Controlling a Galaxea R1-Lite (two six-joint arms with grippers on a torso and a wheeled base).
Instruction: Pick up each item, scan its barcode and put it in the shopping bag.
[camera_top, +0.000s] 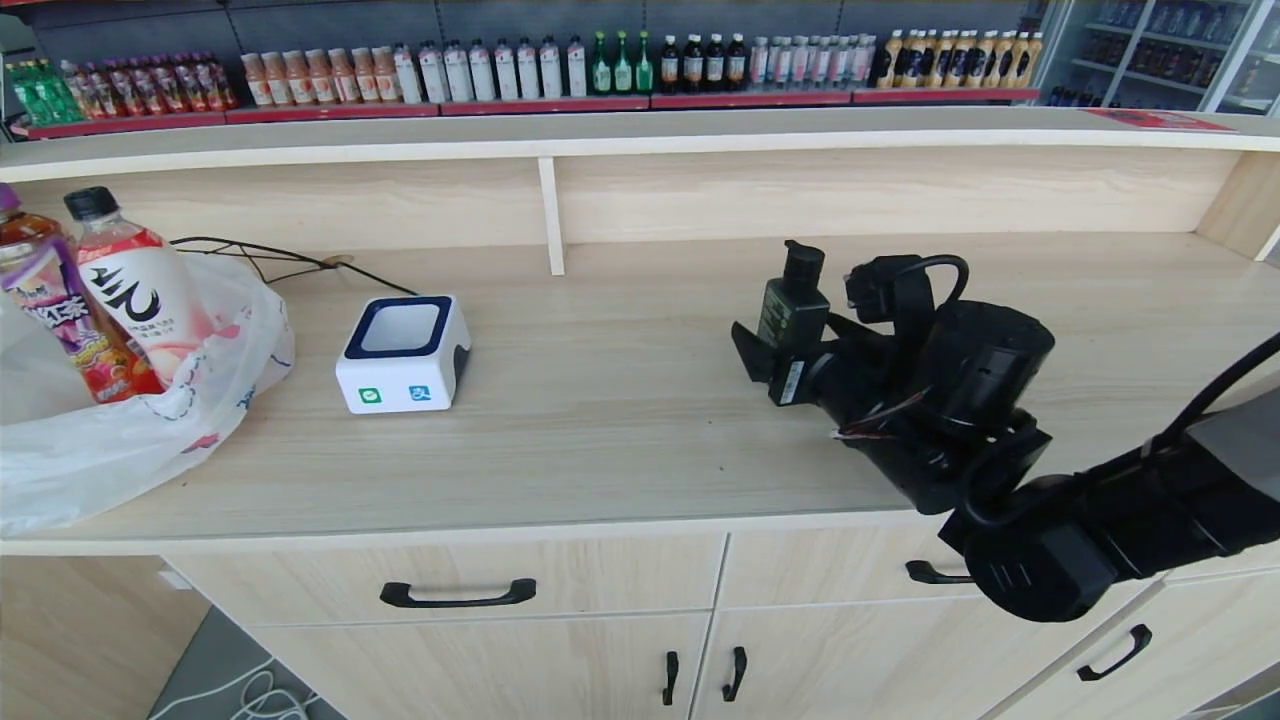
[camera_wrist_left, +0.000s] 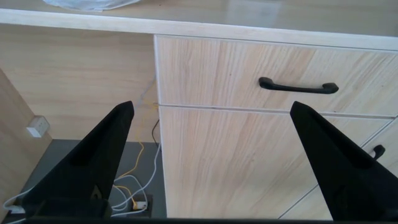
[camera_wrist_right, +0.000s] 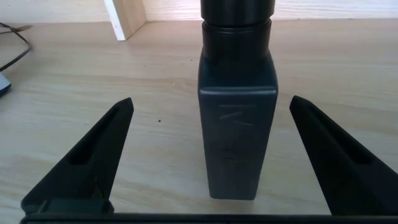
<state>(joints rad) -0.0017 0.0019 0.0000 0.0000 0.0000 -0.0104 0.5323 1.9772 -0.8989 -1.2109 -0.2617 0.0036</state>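
A dark square bottle (camera_top: 794, 312) with a black cap stands upright on the wooden counter (camera_top: 620, 420), right of centre. My right gripper (camera_top: 786, 352) is open around it; in the right wrist view the bottle (camera_wrist_right: 237, 130) stands between the spread fingers (camera_wrist_right: 93, 165), with a gap on each side. The white scanner box (camera_top: 403, 352) sits left of centre. At the far left lies the white plastic shopping bag (camera_top: 110, 440) with a pink-labelled bottle (camera_top: 140, 290) and a tea bottle (camera_top: 50, 305) in it. My left gripper (camera_wrist_left: 211, 109) is open below the counter's edge, facing a drawer front (camera_wrist_left: 249, 62).
A black cable (camera_top: 270, 262) runs behind the scanner. An upright divider (camera_top: 550, 215) splits the raised back ledge. Drawers with black handles (camera_top: 458, 596) lie under the counter. Shelves of bottles (camera_top: 600, 65) line the far wall.
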